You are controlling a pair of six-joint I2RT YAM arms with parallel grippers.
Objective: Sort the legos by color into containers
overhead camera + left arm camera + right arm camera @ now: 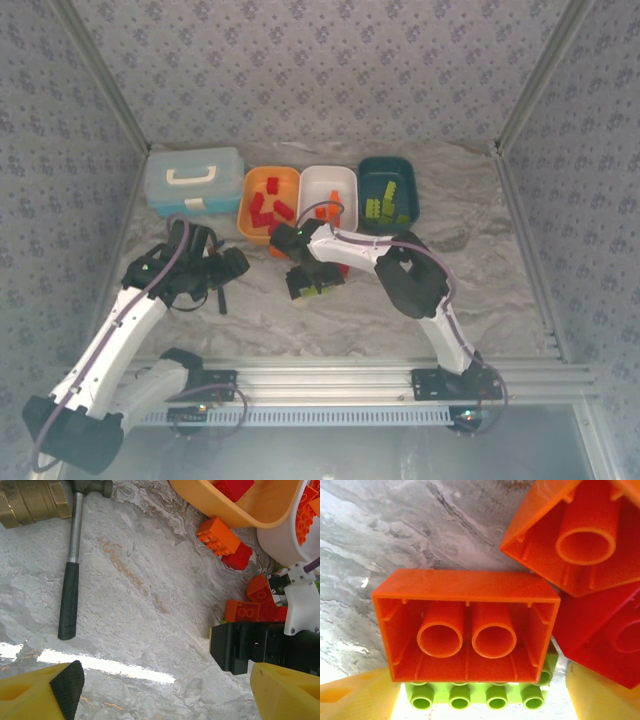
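left claw (165,692) wide, empty over table (150,605); right claw (482,702) wide around lime lego (475,696) against orange lego (465,625)

Marbled table (480,290) — trays (328,170), blue case (193,178), loose legos (218,536), black-handled tool (68,600).

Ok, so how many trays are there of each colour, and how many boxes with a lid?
Orange tray: 1
White tray: 1
Dark teal tray: 1
Light blue lidded case: 1
Total: 4
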